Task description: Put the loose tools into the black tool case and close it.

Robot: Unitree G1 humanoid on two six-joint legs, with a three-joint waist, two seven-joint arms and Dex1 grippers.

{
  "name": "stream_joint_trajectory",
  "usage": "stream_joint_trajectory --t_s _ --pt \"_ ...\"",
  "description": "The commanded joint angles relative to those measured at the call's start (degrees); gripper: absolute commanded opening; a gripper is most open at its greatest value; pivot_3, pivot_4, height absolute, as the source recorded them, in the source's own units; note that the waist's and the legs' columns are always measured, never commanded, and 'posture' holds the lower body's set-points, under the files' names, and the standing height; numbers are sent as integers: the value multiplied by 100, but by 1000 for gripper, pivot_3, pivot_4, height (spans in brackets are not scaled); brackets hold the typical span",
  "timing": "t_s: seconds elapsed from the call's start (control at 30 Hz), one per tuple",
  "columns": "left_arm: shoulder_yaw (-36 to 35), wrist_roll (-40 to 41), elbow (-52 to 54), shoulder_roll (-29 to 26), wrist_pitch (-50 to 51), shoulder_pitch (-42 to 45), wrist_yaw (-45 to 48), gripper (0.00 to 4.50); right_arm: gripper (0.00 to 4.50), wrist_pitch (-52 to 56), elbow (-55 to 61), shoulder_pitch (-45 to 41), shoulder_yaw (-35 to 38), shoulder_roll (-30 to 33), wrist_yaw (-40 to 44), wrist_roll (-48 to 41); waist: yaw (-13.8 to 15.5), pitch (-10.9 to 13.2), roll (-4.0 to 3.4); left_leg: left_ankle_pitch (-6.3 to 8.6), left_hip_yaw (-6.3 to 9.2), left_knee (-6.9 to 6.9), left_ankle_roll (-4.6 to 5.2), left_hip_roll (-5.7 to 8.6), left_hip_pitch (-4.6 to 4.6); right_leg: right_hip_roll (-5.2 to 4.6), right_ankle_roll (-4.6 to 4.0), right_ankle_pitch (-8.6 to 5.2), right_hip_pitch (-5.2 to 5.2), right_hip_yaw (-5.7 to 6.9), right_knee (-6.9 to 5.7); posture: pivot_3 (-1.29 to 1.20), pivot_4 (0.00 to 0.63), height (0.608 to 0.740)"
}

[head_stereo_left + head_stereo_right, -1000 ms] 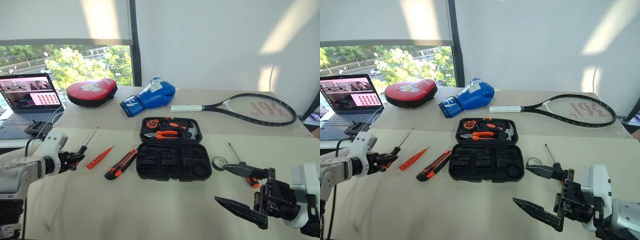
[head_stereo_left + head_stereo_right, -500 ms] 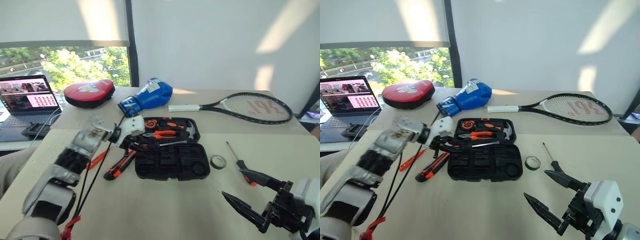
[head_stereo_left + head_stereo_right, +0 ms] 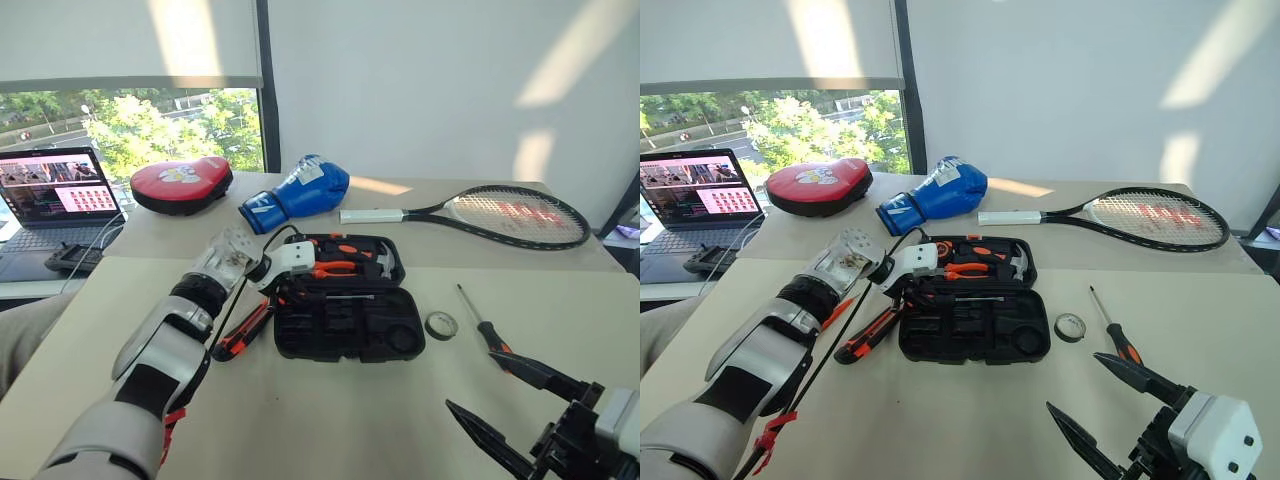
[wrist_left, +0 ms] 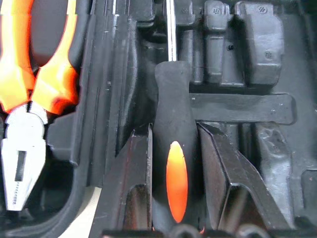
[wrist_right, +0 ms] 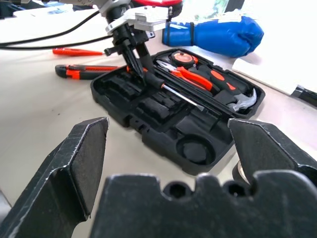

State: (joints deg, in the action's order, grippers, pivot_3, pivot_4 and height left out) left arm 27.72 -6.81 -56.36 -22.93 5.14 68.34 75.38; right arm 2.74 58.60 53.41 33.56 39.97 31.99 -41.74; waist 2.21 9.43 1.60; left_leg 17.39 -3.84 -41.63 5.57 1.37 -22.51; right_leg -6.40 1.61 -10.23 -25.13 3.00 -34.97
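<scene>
Setting: beige table (image 3: pixel 330 420) by a window; laptop (image 3: pixel 55 190), boxing glove (image 3: pixel 298 190) and racket (image 3: pixel 500 213) lie at the back.
Case: black tool case (image 3: pixel 345 325) lies open mid-table.
Left jaws: left gripper (image 3: pixel 283 287) pinches a black-and-orange screwdriver (image 4: pixel 173 163) over the case's near-left slots.
Axis: its shaft (image 5: pixel 182 97) runs along the case's length, pointing away from the jaws.
Right jaws: right gripper (image 3: pixel 1110 405) spread wide, empty, well short of the case.
Loose tools: utility knife (image 3: pixel 243 328) left of the case; tape roll (image 3: pixel 440 324) and second screwdriver (image 3: pixel 482 322) right, nearer the right arm.
Views: left wrist view shows handle seated between the pads; head views hide this.
</scene>
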Motion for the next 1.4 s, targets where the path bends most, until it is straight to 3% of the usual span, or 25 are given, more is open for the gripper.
stream_joint_trajectory --t_s 0.03,0.27,0.33,0.53,0.63,0.73,0.83,1.0,1.1,1.23,1.4 --pt "-83 -247 -310 70 -219 193 -144 858 4500 -371 140 165 -46 122 -207 -4 -7 0 0 2 0 -2 3 0 -3 -1 7 -2 -1 -1 1 0 150 740" --pt "-179 -441 -611 207 -420 277 -185 858 4500 -415 140 185 4 419 -445 -267 8 0 0 3 0 -10 5 0 -4 -7 17 2 1 -2 0 0 150 740" --pt "-262 -406 -621 205 -481 274 -124 1864 4500 -304 140 120 107 503 -435 -468 6 0 0 3 0 -10 5 -1 -4 -7 17 3 1 -2 0 0 150 740" --pt "-866 123 5 17 69 274 424 3759 4500 417 27 -140 550 860 -264 -1307 17 2 4 3 1 -16 5 -4 -7 -6 17 6 1 1 1 0 150 740" --pt "-1279 579 888 -173 888 89 653 3759 4500 860 -594 -630 1125 1397 175 -1956 -13 4 5 3 4 -17 5 -5 -21 -6 3 16 -8 4 2 0 150 740" --pt "-1795 1063 1673 -111 2003 -198 235 3759 4500 1325 -1166 -1391 1704 2019 542 -2921 -17 3 3 7 2 -24 12 -2 -26 -7 0 18 -9 -1 8 0 150 740" --pt "-2271 1385 2357 109 2767 -619 -549 3100 4500 1922 -1636 -2081 1928 2499 729 -3701 3 3 0 10 6 -22 16 -3 -22 -11 2 18 -4 -1 10 0 150 740" --pt "-2801 1581 3634 766 2772 -1971 -2160 1202 4500 2625 -2189 -2859 1763 2902 1254 -3645 24 2 -1 2 35 -21 1 -5 -30 -17 1 18 0 -7 9 0 150 740" --pt "-2557 1273 3855 954 2419 -2537 -2732 110 4500 2853 -2111 -3174 1653 2804 1154 -3567 32 3 1 -2 35 -21 -11 -3 -39 -25 1 19 -7 -10 11 0 150 740" --pt "-2137 851 3467 1073 2124 -2788 -3294 37 4500 3110 -1892 -3332 1657 2572 1043 -3380 77 2 -2 1 36 -22 -11 5 -34 -60 2 23 -2 -8 10 0 150 740" --pt "-1301 395 3234 819 1843 -3060 -3045 37 4500 3463 -1550 -3385 1651 2392 725 -3283 60 -18 -29 7 33 -19 -1 6 1 -66 3 25 28 -13 11 0 150 740"
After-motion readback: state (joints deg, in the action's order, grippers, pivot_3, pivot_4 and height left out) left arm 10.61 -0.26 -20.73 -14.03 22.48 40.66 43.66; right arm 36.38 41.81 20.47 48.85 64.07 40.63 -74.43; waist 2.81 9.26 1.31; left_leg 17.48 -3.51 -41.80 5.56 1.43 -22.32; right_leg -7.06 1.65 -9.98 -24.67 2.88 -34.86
